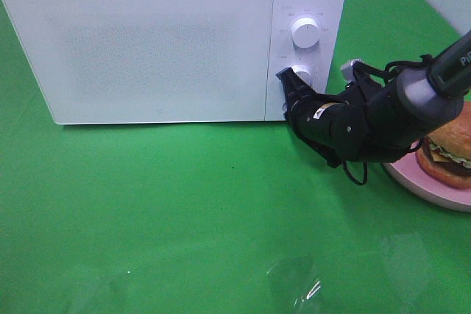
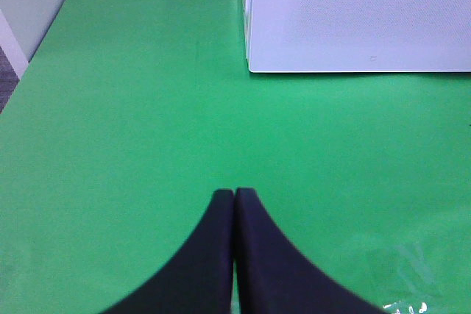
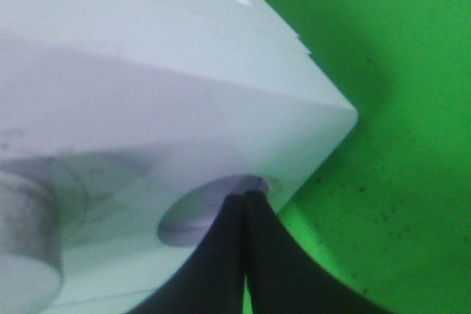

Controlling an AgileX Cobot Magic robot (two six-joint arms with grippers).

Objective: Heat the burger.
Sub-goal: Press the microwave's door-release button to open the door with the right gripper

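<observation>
Nearest, low centre of the high view: a clear glint point(image 1: 298, 284) on the cloth point(image 1: 147, 204), too faint to name. In the left wrist view, low centre: left gripper point(image 2: 234, 193), pressed flat together, empty, over bare cloth. Parked clear, probably, to leave room.

Further in, right of centre in the high view: right gripper point(image 1: 285, 76), likewise closed tip to tip with nothing between, nosed up to the lower dial point(image 1: 303, 73). Closed that way most likely to serve as one stiff poking tip. Touching or just short of it: cannot tell.

At the right edge, partly hidden by the arm point(image 1: 383, 119): burger point(image 1: 449, 152) on its plate point(image 1: 434, 193), outside the microwave point(image 1: 324, 5), near its right side but apart.

Farthest, upper left to centre: door point(image 1: 154, 49) shut. Judged not yet loaded. In the way: that shut door, and the arm itself, lying between burger and microwave front.
</observation>
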